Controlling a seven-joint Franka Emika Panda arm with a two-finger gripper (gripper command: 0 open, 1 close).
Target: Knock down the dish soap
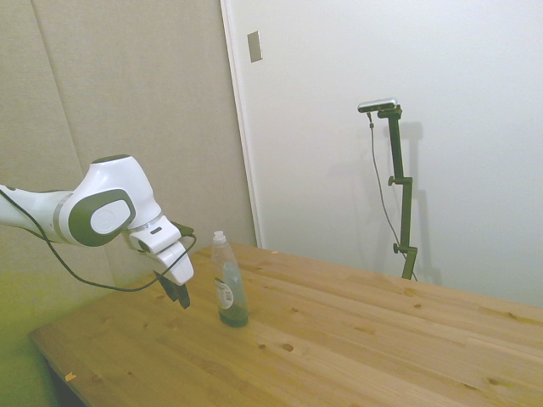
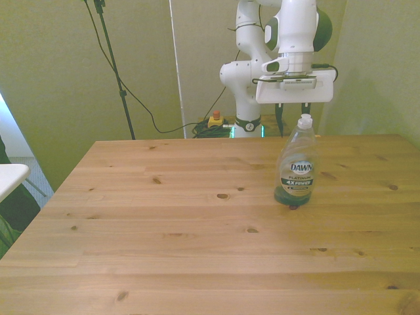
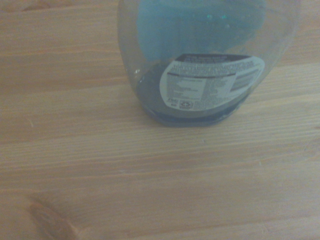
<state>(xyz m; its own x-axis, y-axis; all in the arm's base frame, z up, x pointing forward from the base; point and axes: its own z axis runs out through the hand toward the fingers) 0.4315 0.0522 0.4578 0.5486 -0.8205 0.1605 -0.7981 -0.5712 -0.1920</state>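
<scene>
The dish soap point(image 1: 229, 284) stands upright on the wooden table point(image 1: 356, 339), a slim clear bottle with a white cap and blue-green liquid in its lower part. My gripper point(image 1: 179, 293) hangs just above the table a short way from it, not touching. From across the table the dish soap point(image 2: 296, 169) stands in front of my gripper point(image 2: 292, 117), whose two dark fingers point down and show apart, open, with nothing between them. Up close, the dish soap point(image 3: 200, 60) shows its base and back label.
The table point(image 2: 164, 230) stretches wide to the front view's left of the bottle. A white wall and a door frame stand behind the table in the side view. Cables and the robot's base sit past the far edge.
</scene>
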